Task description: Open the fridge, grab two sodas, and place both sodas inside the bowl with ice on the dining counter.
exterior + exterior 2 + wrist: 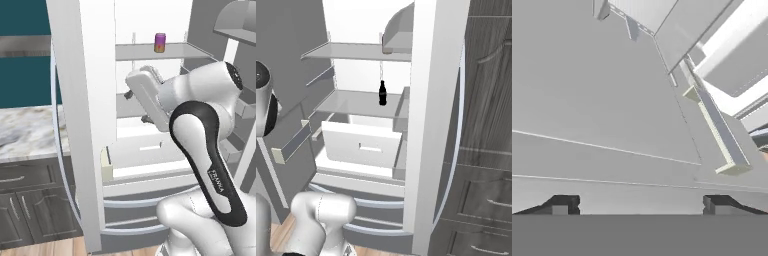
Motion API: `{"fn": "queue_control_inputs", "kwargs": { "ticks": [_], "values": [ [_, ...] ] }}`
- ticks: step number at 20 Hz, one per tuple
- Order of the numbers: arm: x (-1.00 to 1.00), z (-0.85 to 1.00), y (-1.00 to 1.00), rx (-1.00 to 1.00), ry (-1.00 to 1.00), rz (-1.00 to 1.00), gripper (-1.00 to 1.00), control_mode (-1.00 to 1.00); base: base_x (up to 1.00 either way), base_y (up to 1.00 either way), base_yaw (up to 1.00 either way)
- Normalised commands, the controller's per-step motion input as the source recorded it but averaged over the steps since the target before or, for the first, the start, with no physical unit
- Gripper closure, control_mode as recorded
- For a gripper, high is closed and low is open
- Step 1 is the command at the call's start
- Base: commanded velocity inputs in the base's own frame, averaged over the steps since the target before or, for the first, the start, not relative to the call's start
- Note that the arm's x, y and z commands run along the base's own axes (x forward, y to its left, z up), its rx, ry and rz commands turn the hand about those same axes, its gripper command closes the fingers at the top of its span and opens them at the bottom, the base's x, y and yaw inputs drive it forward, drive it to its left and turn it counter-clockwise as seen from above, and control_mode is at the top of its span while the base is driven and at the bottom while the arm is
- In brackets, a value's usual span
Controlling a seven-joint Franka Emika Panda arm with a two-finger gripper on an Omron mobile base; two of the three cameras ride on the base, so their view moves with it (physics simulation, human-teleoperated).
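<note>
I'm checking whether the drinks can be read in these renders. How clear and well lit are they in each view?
Left base view: the purple can is small but sharp on a bright shelf. Right base view: the dark bottle stands crisp against the white fridge interior. Hand view: flat grey panels, soft shading, no glare.

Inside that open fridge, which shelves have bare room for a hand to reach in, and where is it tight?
The upper shelf lies bare on both sides of the purple can. The middle shelf is free left of the dark bottle. It is tight lower down: the white drawer is pulled out, and the robot's arm crowds the opening.
</note>
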Motion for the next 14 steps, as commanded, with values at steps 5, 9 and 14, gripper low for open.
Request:
{"fn": "queue_control_inputs", "kwargs": {
  "ticks": [5, 9, 14],
  "values": [
    [-0.1, 0.0, -0.92, -0.28, 0.0, -0.22, -1.0, -1.0, 0.0, 0.0, 0.0],
    [-0.08, -0.44, -0.82, -0.28, -0.02, -0.15, -1.0, -1.0, 0.0, 0.0, 0.0],
    [0.15, -0.73, -0.47, -0.36, 0.07, -0.05, -1.0, -1.0, 0.0, 0.0, 0.0]
  ]
}}
